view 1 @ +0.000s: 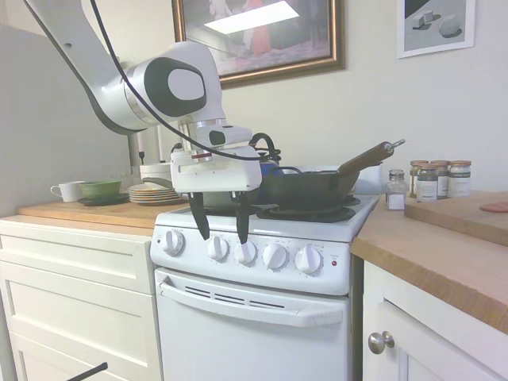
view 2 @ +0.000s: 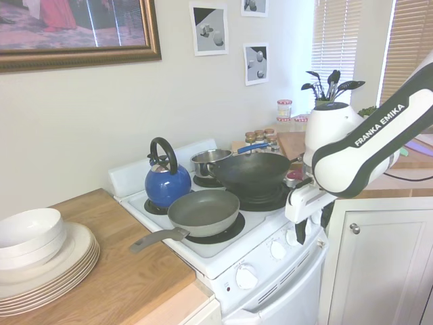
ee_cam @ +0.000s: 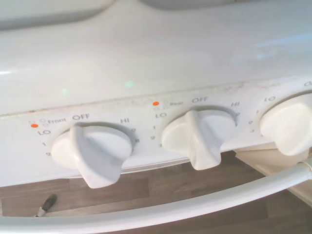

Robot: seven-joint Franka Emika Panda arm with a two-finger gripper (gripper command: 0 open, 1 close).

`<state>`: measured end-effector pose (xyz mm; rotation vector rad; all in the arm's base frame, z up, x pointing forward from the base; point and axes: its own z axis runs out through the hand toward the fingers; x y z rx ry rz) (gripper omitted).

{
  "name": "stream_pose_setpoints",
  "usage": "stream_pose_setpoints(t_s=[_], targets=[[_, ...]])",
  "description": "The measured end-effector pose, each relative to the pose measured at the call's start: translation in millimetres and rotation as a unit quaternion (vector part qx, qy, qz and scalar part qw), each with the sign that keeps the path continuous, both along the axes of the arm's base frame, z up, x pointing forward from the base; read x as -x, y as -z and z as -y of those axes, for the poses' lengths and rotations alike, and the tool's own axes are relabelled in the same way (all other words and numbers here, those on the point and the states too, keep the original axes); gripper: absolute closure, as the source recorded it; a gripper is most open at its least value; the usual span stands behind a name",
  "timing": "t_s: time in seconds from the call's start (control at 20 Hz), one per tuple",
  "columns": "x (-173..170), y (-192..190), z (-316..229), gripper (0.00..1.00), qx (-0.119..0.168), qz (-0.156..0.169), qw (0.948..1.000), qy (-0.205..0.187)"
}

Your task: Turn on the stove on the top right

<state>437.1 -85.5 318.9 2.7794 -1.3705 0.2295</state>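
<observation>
My fingers (view 1: 220,227) hang spread apart, grasping nothing, just in front of the stove's (view 1: 262,317) control panel, straddling the second knob from the left (view 1: 218,248). The stove stands between the white drawer cabinets (view 1: 75,302) and the wooden table (view 1: 444,254) with the spice jars (view 1: 432,179); a wok (view 1: 309,187), a kettle (view 2: 166,177) and a frying pan (view 2: 203,211) crowd its burners.

From my wrist I see two knobs close up — one labelled "Front" (ee_cam: 92,153), the next "Rear" (ee_cam: 197,136) — both with their ridges near OFF. Which knob governs the top right burner I cannot tell from here; the right-hand knobs (view 1: 308,259) seem likelier.

The knobs look like hard, smooth plastic, stiff on their shafts and probably a little slippery. I judge the raised centre ridge the place to pinch — one finger on each flat side — then twist; such knobs may need pushing in first.
</observation>
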Motion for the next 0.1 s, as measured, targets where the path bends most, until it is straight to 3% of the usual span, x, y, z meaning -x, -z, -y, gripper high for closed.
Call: stream_pose_setpoints(t_s=[0.1], targets=[[-0.1, 0.0, -0.8, 0.0, 0.0, 0.0, 1.0, -0.001]])
